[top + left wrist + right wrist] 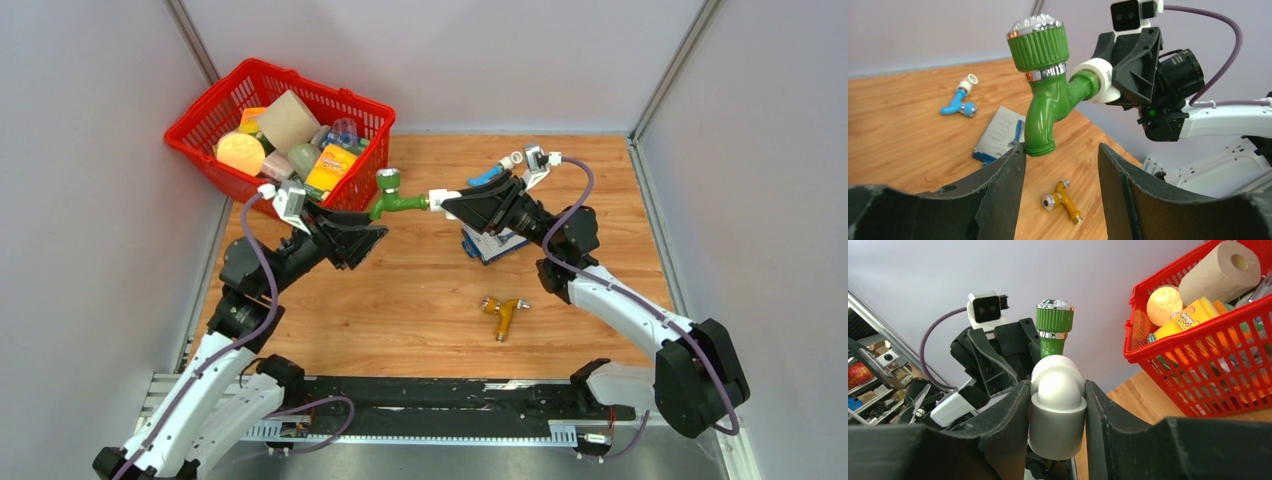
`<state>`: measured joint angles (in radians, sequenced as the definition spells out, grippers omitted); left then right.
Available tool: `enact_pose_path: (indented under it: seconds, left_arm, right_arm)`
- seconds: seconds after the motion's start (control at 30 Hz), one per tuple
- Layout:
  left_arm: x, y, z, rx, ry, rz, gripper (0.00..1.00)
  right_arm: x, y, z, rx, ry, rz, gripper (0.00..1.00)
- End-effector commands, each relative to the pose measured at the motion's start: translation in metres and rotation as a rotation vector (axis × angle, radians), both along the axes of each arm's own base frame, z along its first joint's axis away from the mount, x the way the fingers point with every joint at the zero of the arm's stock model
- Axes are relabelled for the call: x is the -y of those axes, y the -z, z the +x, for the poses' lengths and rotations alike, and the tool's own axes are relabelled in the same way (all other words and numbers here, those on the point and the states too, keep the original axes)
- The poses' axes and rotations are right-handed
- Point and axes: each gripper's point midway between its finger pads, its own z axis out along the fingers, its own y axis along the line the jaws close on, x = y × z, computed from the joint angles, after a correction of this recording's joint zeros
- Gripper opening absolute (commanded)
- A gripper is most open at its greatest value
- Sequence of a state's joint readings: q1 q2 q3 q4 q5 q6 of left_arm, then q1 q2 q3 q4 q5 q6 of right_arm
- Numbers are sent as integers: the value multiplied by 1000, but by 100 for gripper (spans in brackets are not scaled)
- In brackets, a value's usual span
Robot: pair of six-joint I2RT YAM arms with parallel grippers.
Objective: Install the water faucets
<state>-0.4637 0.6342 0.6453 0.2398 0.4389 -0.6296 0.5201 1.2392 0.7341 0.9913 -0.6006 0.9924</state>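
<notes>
Seemingly we had one fitted: the green faucet (pixel 390 197), centre of the top view, sat joined to the white elbow (pixel 1057 405) clamped in our right gripper (pixel 1057 390). Our left gripper (pixel 1062 150) stood apart by its spout (gripping nothing). The orange-yellow faucet (pixel 501 310) and blue faucet (pixel 959 100) lay loose on the bench (pixel 420 300).

Nothing reads outright. At two o'clock in the right wrist view, the yellow sponge pack (pixel 1188 317) in the red plastic mesh basket (pixel 1173 346) bears a red brand logo, too blurred to spell. At nine o'clock in the left wrist view, the flat grey-white packet (pixel 998 132) carries illegibly small print.
</notes>
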Motion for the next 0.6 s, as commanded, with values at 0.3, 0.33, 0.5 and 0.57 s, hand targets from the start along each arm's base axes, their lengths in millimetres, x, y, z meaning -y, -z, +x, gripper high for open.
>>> enact_pose_path:
  seconds: [0.3,0.33,0.5,0.57]
  left_arm:
    - [-6,-20,7,-30,-14,153,69]
    - [-5,-18,6,-35,-3,151,73]
    - [-5,-20,14,-62,-21,146,95]
    - [-6,-25,16,-51,-28,145,100]
  right_arm:
    - [22,-34,-3,128,80,18,0]
    - [23,-35,-3,131,80,18,0]
    - [25,-36,-6,135,80,23,0]
    - [25,-37,-7,142,77,26,0]
